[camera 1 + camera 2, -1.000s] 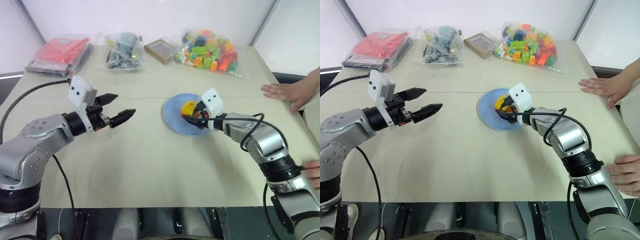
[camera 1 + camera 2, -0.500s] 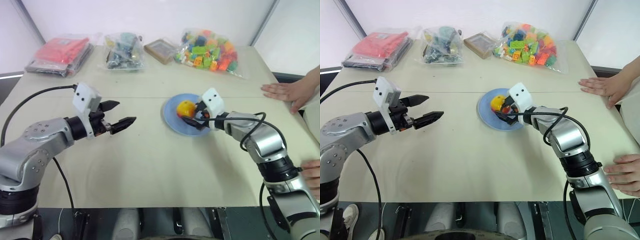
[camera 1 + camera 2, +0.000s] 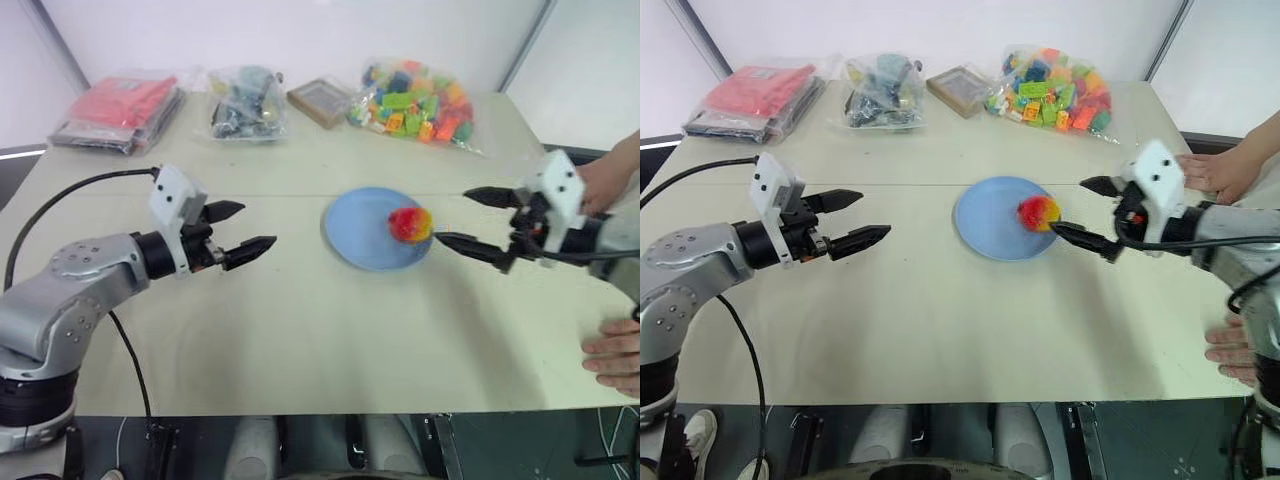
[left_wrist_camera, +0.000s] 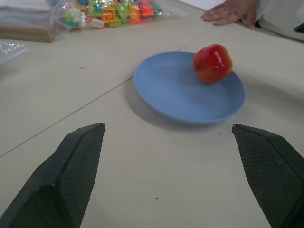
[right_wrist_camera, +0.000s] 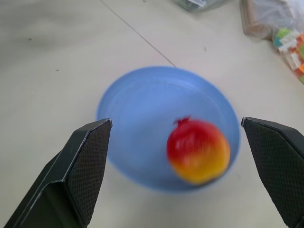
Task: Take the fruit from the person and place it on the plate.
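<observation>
The fruit (image 3: 410,224), glossy red fading to yellow-orange, lies on the right side of the light-blue plate (image 3: 360,232) in the middle of the table. My right gripper (image 3: 452,217) hovers just right of the fruit, open, with nothing between its fingers, which point back at it. The fruit (image 5: 198,151) sits free on the plate (image 5: 142,109) in the right wrist view. My left gripper (image 3: 258,225) stands open and empty well to the left of the plate. The person's hand (image 3: 603,182) rests on the table behind my right arm, and another hand (image 3: 612,356) lies at the front right edge.
Along the far edge lie a red packet (image 3: 125,105), a clear bag of dark parts (image 3: 245,100), a brown box (image 3: 322,98) and a bag of multicoloured bricks (image 3: 415,100). Bare table stretches between the plate and the near edge.
My right gripper opened, let go of the fruit and drew back to the right and upward. The fruit now rests free on the plate, nearer its right side. The left gripper stayed put.
</observation>
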